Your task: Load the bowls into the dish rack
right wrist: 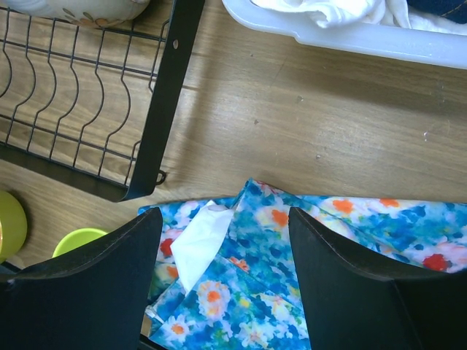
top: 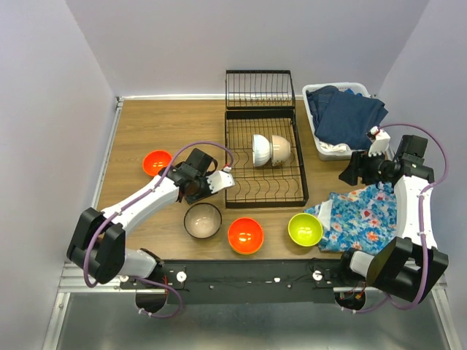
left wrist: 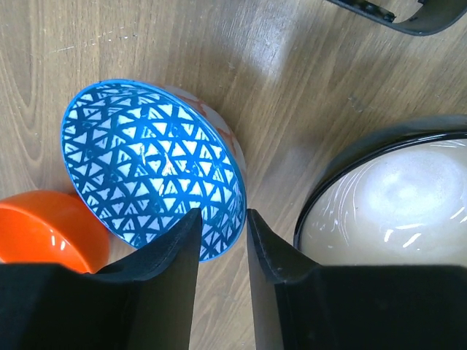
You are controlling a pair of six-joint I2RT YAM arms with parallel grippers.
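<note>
Left of the left jaws [left wrist: 223, 215], an orange bowl [left wrist: 44, 233] sat on the surface [left wrist: 292, 87]. Just ahead of them the blue patterned bowl [left wrist: 146, 168] stood upright, beside the orange one. The left jaws were slightly parted, bare wood showing between them and the bowl's rim at their mouth, pinched by neither. Left upright like that, the bowl would likely stay put. Its mouth faced straight up. Being round, it had no real long axis; its rim plane lay level. Right of these jaws sat a cream bowl [left wrist: 394, 197], upright. Further right, the dish rack [top: 241, 191] already held two bowls [top: 263, 149] on edge. The right jaws [right wrist: 225, 213] hung spread wide over a floral cloth [right wrist: 350, 248], gripping nothing.
</note>
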